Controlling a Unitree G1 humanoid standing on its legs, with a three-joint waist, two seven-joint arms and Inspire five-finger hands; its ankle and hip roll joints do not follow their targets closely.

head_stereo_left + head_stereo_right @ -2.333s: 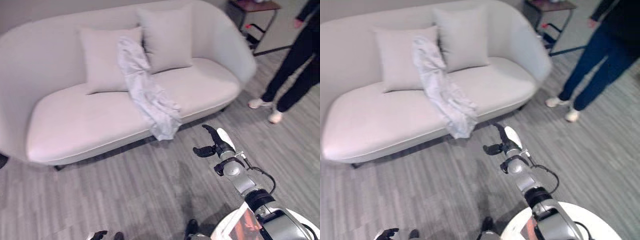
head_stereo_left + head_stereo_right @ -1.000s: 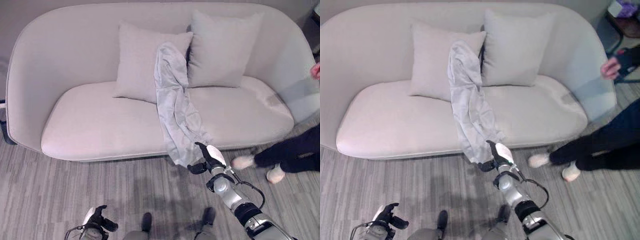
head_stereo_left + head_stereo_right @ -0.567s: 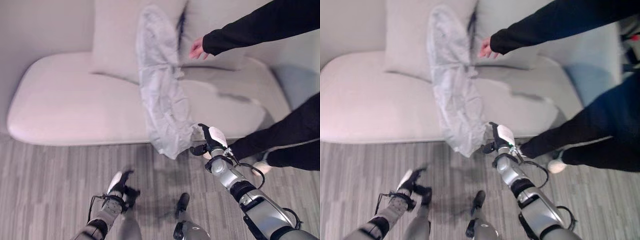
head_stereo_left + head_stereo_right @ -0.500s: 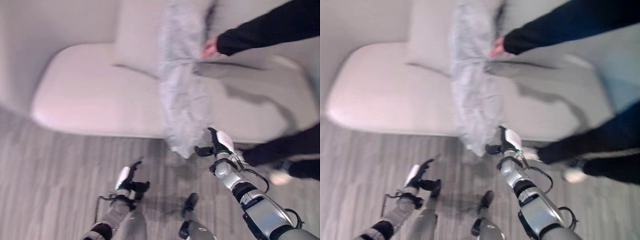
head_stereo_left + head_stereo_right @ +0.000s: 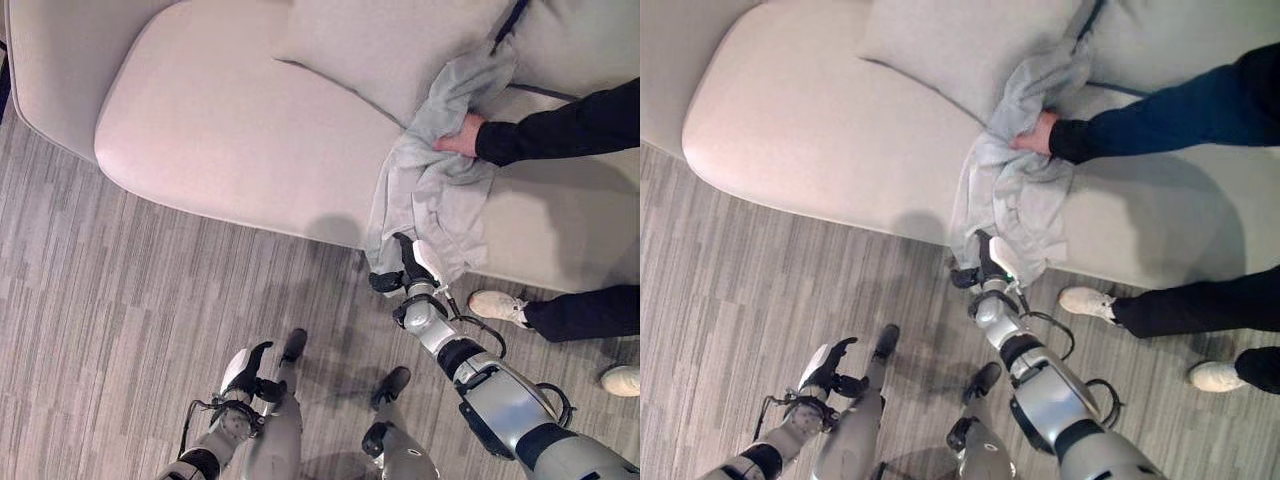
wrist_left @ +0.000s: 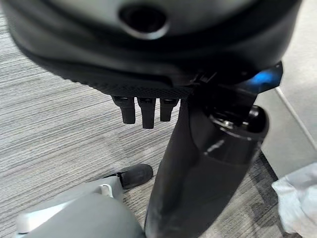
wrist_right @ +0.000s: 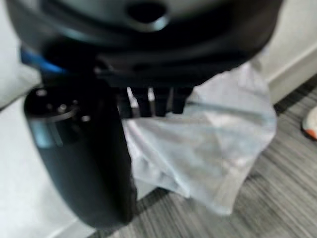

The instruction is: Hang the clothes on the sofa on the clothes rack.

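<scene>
A pale grey garment [image 5: 430, 190] lies bunched on the seat of a light sofa [image 5: 230, 130], its upper part running up between two cushions [image 5: 390, 45] and its lower edge spilling over the sofa's front towards the grey plank floor [image 5: 110, 300]. A person's hand [image 5: 462, 137] in a dark sleeve [image 5: 560, 125] grips the garment near its middle, and the person's dark trouser legs and white shoes [image 5: 497, 305] stand on the floor by the sofa's front, on the robot's right. The right hand [image 5: 405, 272] is low, just at the hanging hem of the garment, its white-covered thumb up against the cloth; in its wrist view the fingers [image 7: 148, 101] point straight out at the fabric with the thumb spread apart from them, closed on nothing. The left hand [image 5: 245, 375] hangs low over the floor, well apart from the sofa, its fingers [image 6: 143, 111] relaxed and holding nothing.
</scene>
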